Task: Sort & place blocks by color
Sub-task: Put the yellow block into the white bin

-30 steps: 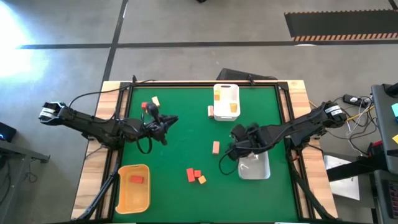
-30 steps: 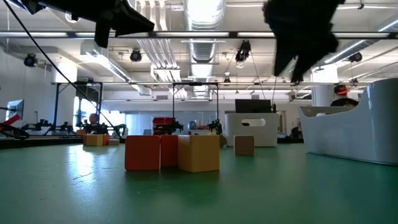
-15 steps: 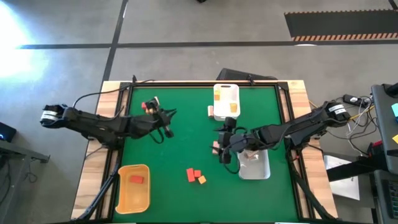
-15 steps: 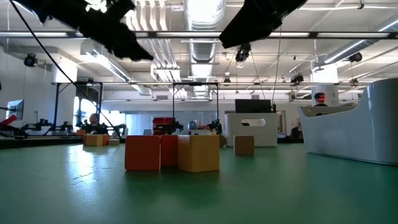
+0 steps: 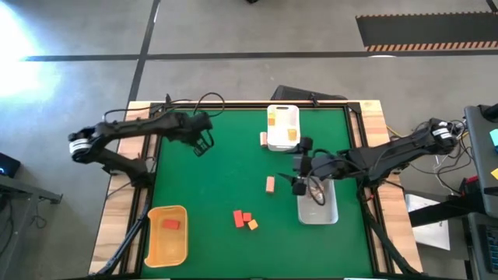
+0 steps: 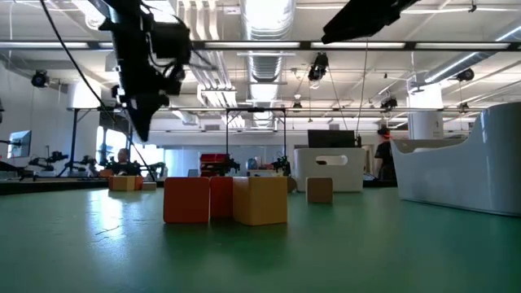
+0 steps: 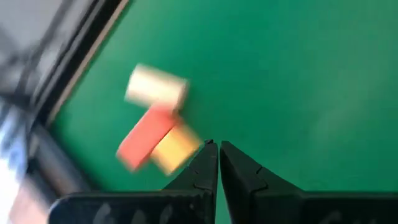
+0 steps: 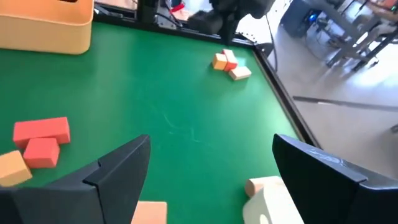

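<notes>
Dark fingers of the left tool (image 7: 214, 149) are pressed together with nothing between them, hovering over the far left corner of the counter (image 5: 233, 179). Just beside its tips lies a tight trio: a pale tan block (image 7: 156, 88), a red bar (image 7: 146, 137) and an orange-yellow block (image 7: 176, 147), all touching one another.

Right tool (image 8: 208, 171): fingers spread wide, empty, held over the counter just beside the clear tray (image 5: 319, 208), with a lone tan block (image 5: 270, 184) nearby on its inner side.

Outward from there:
- White tray (image 5: 283, 128) at the far edge holds orange-yellow pieces; another pale block (image 5: 264, 139) sits against its outer wall.
- Yellow tray (image 5: 167, 235) at the near left holds one red block (image 5: 172, 225).
- Loose near-centre cluster: two red blocks (image 5: 242, 218) and an orange one (image 5: 253, 225), touching.

Risks, as judged:
- The far-corner trio is packed tight. Closed fingers would shove the pile rather than take one piece; even opened, they may catch two colours at once.
- It lies close to the counter's raised border, so a nudge could jam a block against it.
- Right tool, opened this wide, could knock the lone tan block askew on descent, or clip the clear tray's wall.
</notes>
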Robot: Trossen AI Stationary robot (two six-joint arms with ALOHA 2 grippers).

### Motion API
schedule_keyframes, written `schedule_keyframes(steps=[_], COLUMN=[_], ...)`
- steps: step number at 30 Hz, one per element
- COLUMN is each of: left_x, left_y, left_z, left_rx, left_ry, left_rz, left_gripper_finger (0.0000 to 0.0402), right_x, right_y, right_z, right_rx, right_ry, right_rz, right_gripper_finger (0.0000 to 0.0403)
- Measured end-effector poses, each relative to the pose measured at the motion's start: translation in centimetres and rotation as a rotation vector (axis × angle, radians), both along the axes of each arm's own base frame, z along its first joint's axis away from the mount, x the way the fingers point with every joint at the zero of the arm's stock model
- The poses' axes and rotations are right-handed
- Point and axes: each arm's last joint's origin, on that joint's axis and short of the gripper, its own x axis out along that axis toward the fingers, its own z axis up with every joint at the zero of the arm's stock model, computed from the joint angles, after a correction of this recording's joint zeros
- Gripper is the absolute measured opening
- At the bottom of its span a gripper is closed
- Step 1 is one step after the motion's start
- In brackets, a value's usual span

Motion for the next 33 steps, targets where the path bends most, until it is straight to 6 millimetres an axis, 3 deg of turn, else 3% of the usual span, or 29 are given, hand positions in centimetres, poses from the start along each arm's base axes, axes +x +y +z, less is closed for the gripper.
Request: schedule_keyframes(steps=[9,13,20,26,33], left_x=[0.7,0.8,0.7,0.2,-0.4], left_y=[1.2,1.3,1.4,1.4,1.6], left_z=[-3.8,-4.3,-4.6,-6.0,-7.7], left_rx=[-0.035,-0.03,0.0,0.022,0.036], left_ry=[0.015,0.007,-0.013,-0.042,-0.087], left_rz=[0.412,0.484,0.549,0.59,0.612], left_gripper_finger=[0.0,0.0008,0.0095,0.0174,0.021], right_x=[-3.8,-5.5,-7.9,-9.0,-9.0], right_y=[-1.0,-1.4,-2.0,-2.3,-2.3], right_z=[0.5,0.1,0.6,0.9,1.0], right_rx=[-0.04,-0.058,-0.064,-0.072,-0.092], right_ry=[-0.04,-0.053,-0.128,-0.165,-0.162], right_rz=[0.02,0.03,0.038,0.043,0.051], right_gripper_finger=[0.0326,0.0326,0.0326,0.0326,0.0326])
